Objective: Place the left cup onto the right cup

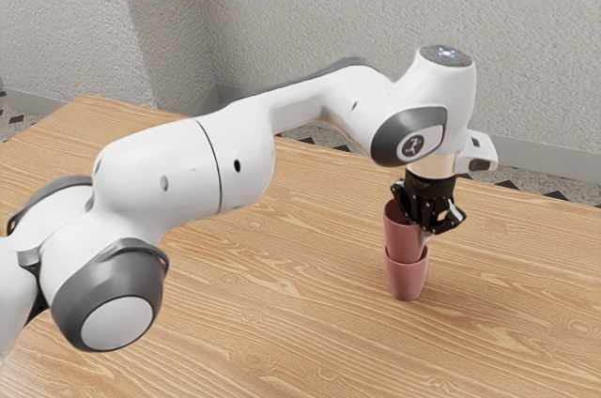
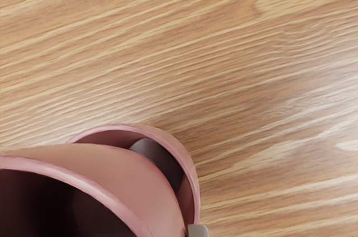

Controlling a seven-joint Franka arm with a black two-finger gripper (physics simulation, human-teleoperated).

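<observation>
In the exterior view, the white arm (image 1: 235, 173) comes in from 9 o'clock and reaches over the wooden counter (image 1: 282, 323). There are 2 pink cups at about 4 o'clock from the middle of the view, and they are stacked. The lower cup (image 1: 407, 278) stands upright on the counter. The upper cup (image 1: 398, 229) sits down inside it, with most of it sticking out above the lower cup's rim. It looks a little tilted, leaning toward 11 o'clock. The black fingers (image 1: 430, 211) hang right at the upper cup's rim, on its 3 o'clock side. They are pinching the cup.

In the wrist view, the upper cup (image 2: 100, 184) is big and close, just under the hand. The lower cup (image 2: 184, 164) curves around it like a ring. A dark gap shows between the 2 cups on 1 side. Wooden counter (image 2: 224, 52) lies past the cups.
</observation>
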